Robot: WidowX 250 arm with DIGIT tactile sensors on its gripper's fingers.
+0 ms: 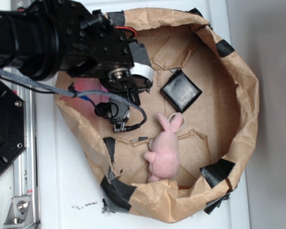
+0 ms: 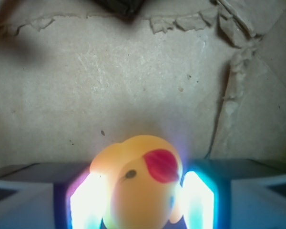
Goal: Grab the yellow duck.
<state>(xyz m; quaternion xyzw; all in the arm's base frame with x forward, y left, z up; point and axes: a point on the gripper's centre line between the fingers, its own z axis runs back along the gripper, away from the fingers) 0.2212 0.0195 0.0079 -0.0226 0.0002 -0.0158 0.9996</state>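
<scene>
In the wrist view the yellow duck (image 2: 138, 183) fills the space between my two fingers, its red-orange head patch turned up and to the right. My gripper (image 2: 140, 195) is shut on it, and the glowing pads (image 2: 88, 202) press against both of its sides. Bare brown cardboard lies below and ahead of it. In the exterior view the black arm (image 1: 86, 43) reaches in from the upper left and covers the fingers and the duck, so neither shows there.
A pink plush bunny (image 1: 163, 148) lies at the middle of the brown paper-lined bin (image 1: 245, 95). A black square pad (image 1: 181, 89) sits behind it. Something reddish-pink (image 1: 83, 102) lies under the arm at the left. Crumpled paper walls with black tape ring the floor.
</scene>
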